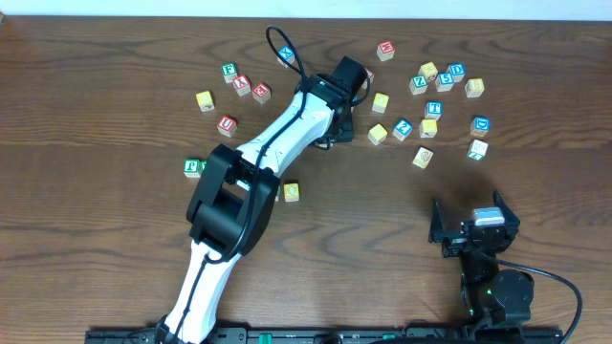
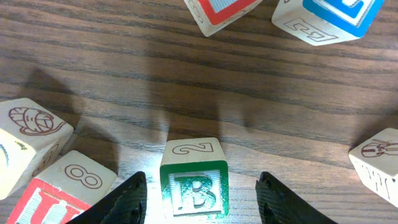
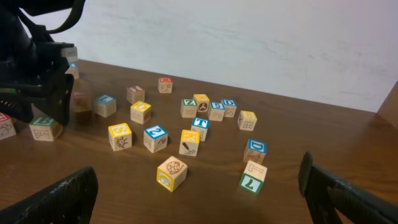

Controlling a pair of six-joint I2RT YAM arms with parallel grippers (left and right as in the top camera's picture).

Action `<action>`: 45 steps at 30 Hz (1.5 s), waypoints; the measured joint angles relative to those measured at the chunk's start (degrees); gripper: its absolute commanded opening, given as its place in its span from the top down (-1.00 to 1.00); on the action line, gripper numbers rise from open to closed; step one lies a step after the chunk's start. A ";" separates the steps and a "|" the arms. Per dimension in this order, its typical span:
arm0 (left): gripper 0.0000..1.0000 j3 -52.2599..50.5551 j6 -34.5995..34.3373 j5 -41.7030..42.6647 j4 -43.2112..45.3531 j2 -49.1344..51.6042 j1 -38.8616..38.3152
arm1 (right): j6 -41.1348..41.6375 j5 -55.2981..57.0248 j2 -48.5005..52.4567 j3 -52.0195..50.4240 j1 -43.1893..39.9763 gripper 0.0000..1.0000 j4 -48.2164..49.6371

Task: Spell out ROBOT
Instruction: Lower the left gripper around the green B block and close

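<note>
A green B block (image 2: 194,186) sits on the table between the open fingers of my left gripper (image 2: 202,182), with gaps on both sides. In the overhead view the left gripper (image 1: 349,78) is at the upper middle and hides that block. A green block (image 1: 193,167) and a yellow block (image 1: 291,192) lie apart near the left arm's elbow. My right gripper (image 1: 467,206) is open and empty at the lower right, and its wrist view shows open jaws (image 3: 200,194) with many blocks on the table ahead.
A red block with an 8 on its side lies just left of the left finger. Several loose blocks are scattered at the upper right (image 1: 432,109) and upper left (image 1: 242,84). A yellow block (image 3: 172,173) and a green block (image 3: 252,177) lie ahead of the right gripper.
</note>
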 measured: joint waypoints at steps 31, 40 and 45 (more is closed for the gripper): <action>0.34 -0.04 -0.15 0.00 0.46 0.66 -0.02 | 0.02 0.00 0.00 0.00 0.00 -0.99 0.00; 0.41 -0.04 -0.20 -0.02 0.48 0.66 -0.02 | 0.00 0.00 0.00 0.00 0.00 -0.99 0.00; 0.41 0.00 0.48 0.07 0.39 0.66 -0.02 | 0.02 0.00 0.00 0.00 0.00 -0.98 0.00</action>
